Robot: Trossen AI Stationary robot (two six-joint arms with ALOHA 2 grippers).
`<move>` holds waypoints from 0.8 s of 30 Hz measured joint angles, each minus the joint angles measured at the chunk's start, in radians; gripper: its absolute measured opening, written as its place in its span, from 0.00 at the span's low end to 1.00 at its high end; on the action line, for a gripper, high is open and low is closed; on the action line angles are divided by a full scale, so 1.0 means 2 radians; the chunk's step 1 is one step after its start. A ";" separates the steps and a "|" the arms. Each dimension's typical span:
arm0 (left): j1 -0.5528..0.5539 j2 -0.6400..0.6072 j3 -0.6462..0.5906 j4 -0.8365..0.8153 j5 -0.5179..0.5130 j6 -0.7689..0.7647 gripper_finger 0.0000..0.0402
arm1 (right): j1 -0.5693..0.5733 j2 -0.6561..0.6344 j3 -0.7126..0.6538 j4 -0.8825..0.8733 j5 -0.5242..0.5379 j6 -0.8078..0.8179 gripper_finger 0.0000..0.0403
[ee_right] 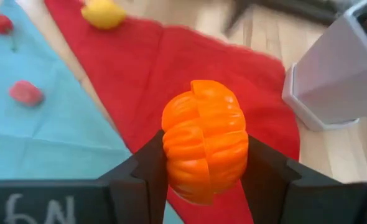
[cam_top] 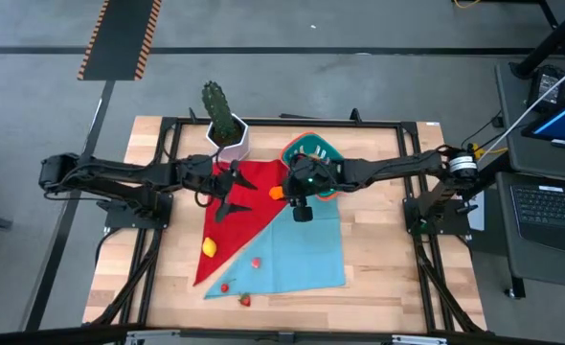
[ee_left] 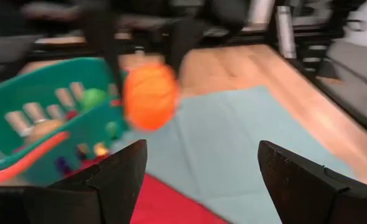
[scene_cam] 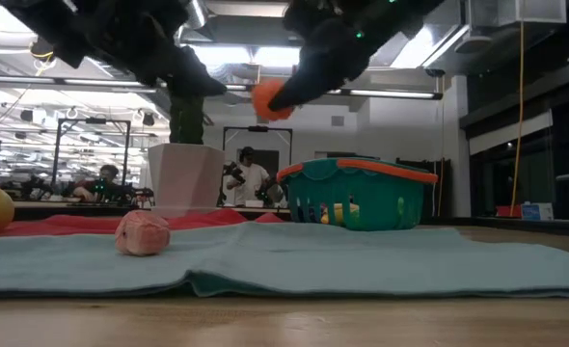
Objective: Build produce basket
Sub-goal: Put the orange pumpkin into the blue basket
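task judged partly done. the basket (cam_top: 310, 151) sits at the far edge of the teal cloth (cam_top: 306, 249), just right of the white pot (cam_top: 232, 140) w/ cactus. some produce is already inside: through the slots in the low view sth yellow is seen, and the left wrist view shows a green piece, a tan piece and a few small bits behind the basket wall; exact items and count can't be told.

an orange (ee_right: 204, 140) piece is clamped between the fingers of the right gripper (ee_right: 205, 163), held in the air above the cloths, near the basket but not over it yet as far as can be judged. in the low view it hangs above table level, left of the basket rim. the left gripper (ee_left: 199, 174) is spread wide and empty, hovering over the red cloth (cam_top: 249, 196) and pointing toward the orange piece and the basket.

still out on the cloths: a lemon (cam_top: 209, 247) on the red cloth, a pink piece (cam_top: 256, 261) on the teal cloth, and 2 small red berries (cam_top: 225, 287) near the front edge, 1 of them at the cloth's edge. so at least 4 pieces plus the orange one are left to be put in.

the pot holds only the cactus; no produce is seen in it.
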 joint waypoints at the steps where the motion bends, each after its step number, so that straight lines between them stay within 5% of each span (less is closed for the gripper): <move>1: 0.000 -0.003 -0.007 0.012 -0.015 -0.001 0.74 | 0.000 -0.008 -0.009 0.012 0.000 0.000 0.40; 15: 0.001 -0.111 -0.085 0.070 -0.080 -0.007 0.74 | -0.001 -0.186 -0.235 0.219 0.006 0.037 0.40; 24: 0.001 -0.118 -0.085 0.063 -0.144 -0.007 0.74 | -0.001 -0.282 -0.358 0.298 0.106 0.092 0.40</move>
